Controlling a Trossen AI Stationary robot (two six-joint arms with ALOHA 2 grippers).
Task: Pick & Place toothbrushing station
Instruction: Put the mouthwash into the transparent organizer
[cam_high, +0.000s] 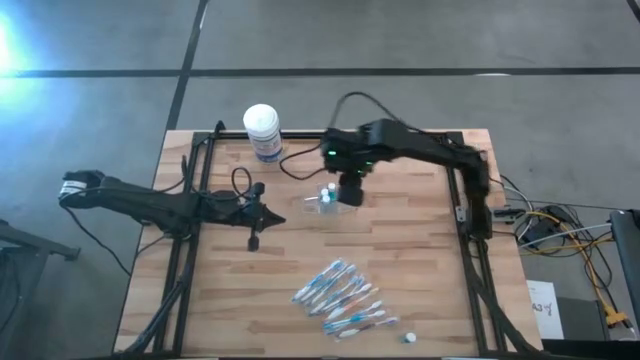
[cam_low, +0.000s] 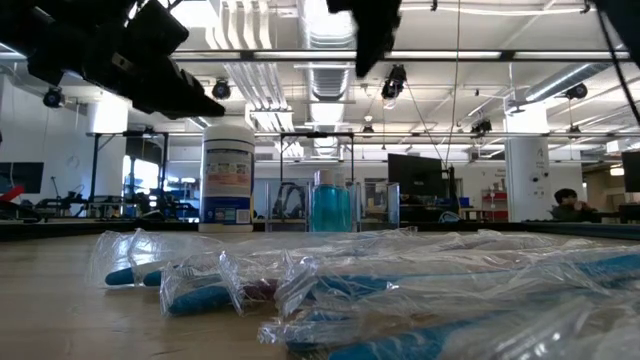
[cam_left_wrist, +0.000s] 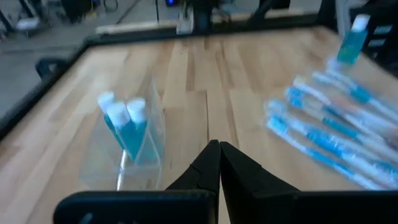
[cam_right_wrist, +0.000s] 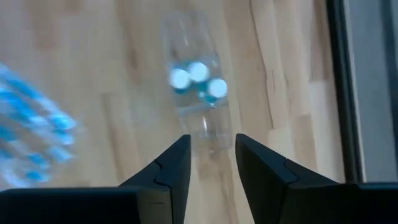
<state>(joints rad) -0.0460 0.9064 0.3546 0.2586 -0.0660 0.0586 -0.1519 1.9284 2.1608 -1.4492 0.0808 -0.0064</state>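
Right gripper (cam_right_wrist: 211, 158): hangs above the clear plastic cup (cam_high: 326, 201), fingers apart and holding nothing; the cup shows between and beyond the fingertips in the right wrist view.
Clear plastic cup: stands upright on the wooden table (cam_high: 420, 260), around mid-width and nearer the far edge than the near edge.
Tubes in cup (cam_right_wrist: 198, 79): three tiny blue tubes with white caps stand inside the cup, caps up.
Loose tube (cam_high: 409, 338): one more white-capped tube sits near the near edge, just beside the toothbrushes.
Toothbrushes (cam_high: 342, 298): a heap of wrapped blue-and-white brushes lies toward the near edge, well apart from the cup.
Left gripper (cam_left_wrist: 219, 163): waits over the left part of the table, fingers pressed together, empty.
Canister (cam_high: 262, 132): white lid, blue label, upright at the far edge.
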